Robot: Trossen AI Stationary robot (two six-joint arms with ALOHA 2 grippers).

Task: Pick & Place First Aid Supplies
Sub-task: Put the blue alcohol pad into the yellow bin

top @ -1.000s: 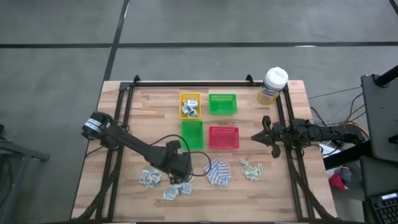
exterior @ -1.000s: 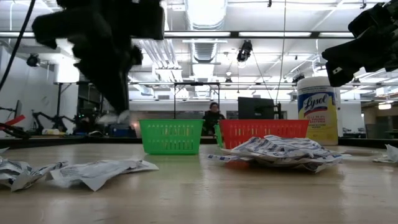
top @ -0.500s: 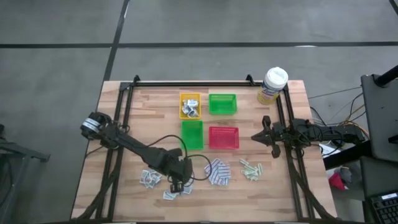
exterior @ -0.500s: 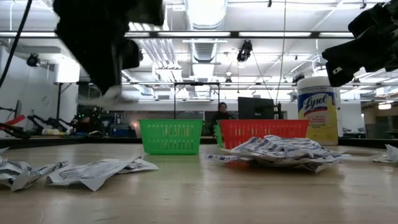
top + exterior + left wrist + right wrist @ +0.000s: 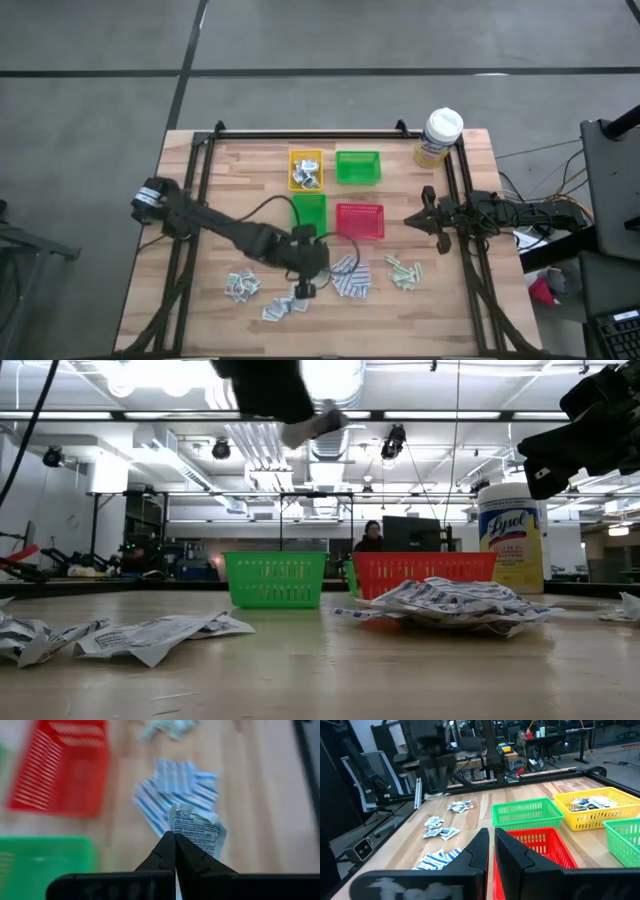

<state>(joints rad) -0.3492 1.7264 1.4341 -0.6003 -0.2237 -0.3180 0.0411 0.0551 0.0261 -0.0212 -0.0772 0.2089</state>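
My left gripper (image 5: 320,263) hangs above the table's middle, near the front of the lower green tray (image 5: 309,212), and is shut on a crumpled white-grey sachet (image 5: 197,831). In the low view the sachet (image 5: 315,425) shows high above the table. Below and beyond it lies a heap of blue-and-white pads (image 5: 350,277). More white-grey sachets (image 5: 240,286) lie near the front edge, and pale green strips (image 5: 404,271) lie at the right. My right gripper (image 5: 412,220) waits shut and level at the table's right side. My left gripper pinches the sachet's near edge (image 5: 183,841) between its two fingertips. The fingers slant down toward the table's right. The rest of the sachet sticks out past the tips, lifted clear of the table.
A yellow tray (image 5: 306,170) holding sachets and a green tray (image 5: 358,167) stand at the far middle, with a red tray (image 5: 360,221) in front of them. A yellow canister with a white lid (image 5: 438,137) stands at the far right. A dark frame runs along the table's sides.
My left gripper has risen from the sachet pile near the front edge and gone toward the table's right and far side, tipping up to a shallower slant. It stays shut on the sachet, which is lifted clear of the table.
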